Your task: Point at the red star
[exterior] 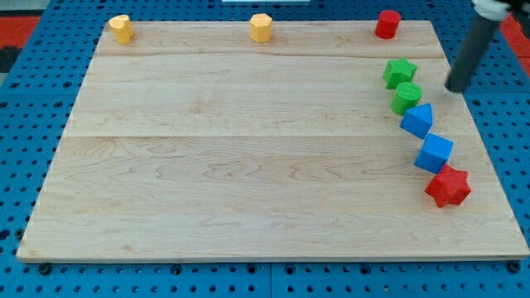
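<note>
The red star (448, 185) lies near the view's right edge of the wooden board (248, 165), at the lower end of a curved row of blocks. My tip (457, 88) is at the board's right edge, right of the green star (399, 72) and the green round block (406, 98). It is well above the red star in the view and touches no block. Between them lie a blue block (417, 120) and a blue cube (434, 153), which sits against the red star.
A red block (387, 24), a yellow hexagonal block (262, 27) and another yellow block (122, 28) stand along the board's top edge. A blue pegboard (513, 149) surrounds the board.
</note>
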Motion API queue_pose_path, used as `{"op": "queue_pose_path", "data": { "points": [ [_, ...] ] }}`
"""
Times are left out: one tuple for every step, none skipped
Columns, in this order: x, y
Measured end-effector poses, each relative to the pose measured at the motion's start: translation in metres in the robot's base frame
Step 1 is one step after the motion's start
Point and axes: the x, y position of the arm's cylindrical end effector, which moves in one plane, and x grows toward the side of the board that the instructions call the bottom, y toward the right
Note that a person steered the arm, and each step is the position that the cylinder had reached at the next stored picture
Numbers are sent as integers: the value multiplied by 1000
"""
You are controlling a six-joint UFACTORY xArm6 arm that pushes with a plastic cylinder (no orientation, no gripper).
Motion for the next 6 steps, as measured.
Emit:
{"op": "queue_pose_path", "data": {
  "points": [
    [67,14],
    [130,26],
    [165,15],
    [159,-4],
    [159,-24],
    [158,-49]
  ]
}}
